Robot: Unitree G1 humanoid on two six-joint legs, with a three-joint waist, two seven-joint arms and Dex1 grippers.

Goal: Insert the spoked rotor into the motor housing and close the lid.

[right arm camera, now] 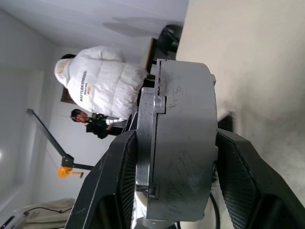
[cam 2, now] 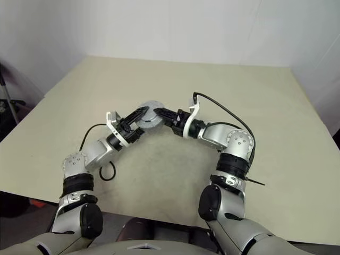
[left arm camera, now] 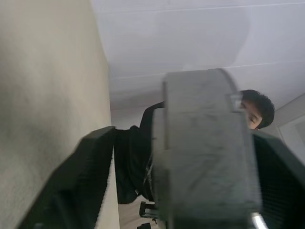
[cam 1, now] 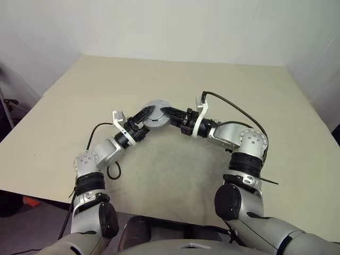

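table (cam 1: 64,106): big beige top, bare under my arms.
motor housing (cam 1: 155,113): held up above the table's centre, lid looks already seated on it.
right gripper (right arm camera: 167,143): clamped across the housing's faces, from 3 o'clock.
left gripper (left arm camera: 157,157): coming in from 8 o'clock, fingers straddling the rim, grip not settled imo.
risk: uneven squeeze could pop the lid or twist the housing loose.

The motor housing (cam 1: 155,112) sits above the table (cam 1: 175,79), between the left gripper (cam 1: 144,115) and right gripper (cam 1: 166,112).
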